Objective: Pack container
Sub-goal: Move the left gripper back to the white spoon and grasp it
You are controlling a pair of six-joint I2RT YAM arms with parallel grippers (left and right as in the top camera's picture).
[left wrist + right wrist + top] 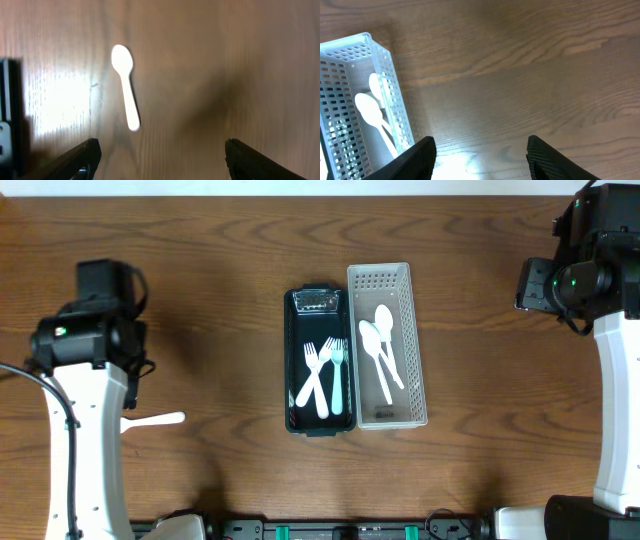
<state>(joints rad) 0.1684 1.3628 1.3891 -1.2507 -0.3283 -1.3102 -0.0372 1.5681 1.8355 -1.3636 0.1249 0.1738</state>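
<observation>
A white perforated basket [413, 330] at the table's middle holds two white spoons [381, 345]. Touching its left side is a black tray [291, 360] with white forks and one pale green fork [337, 375]. A loose white spoon [155, 419] lies on the table at the left, partly under my left arm. In the left wrist view that spoon [126, 85] lies ahead of my open, empty left gripper [160, 156]. My right gripper [480, 156] is open and empty over bare table, to the right of the basket [395, 100].
Part of my black frame shows at the left edge of the left wrist view. Bare wooden table surrounds both containers.
</observation>
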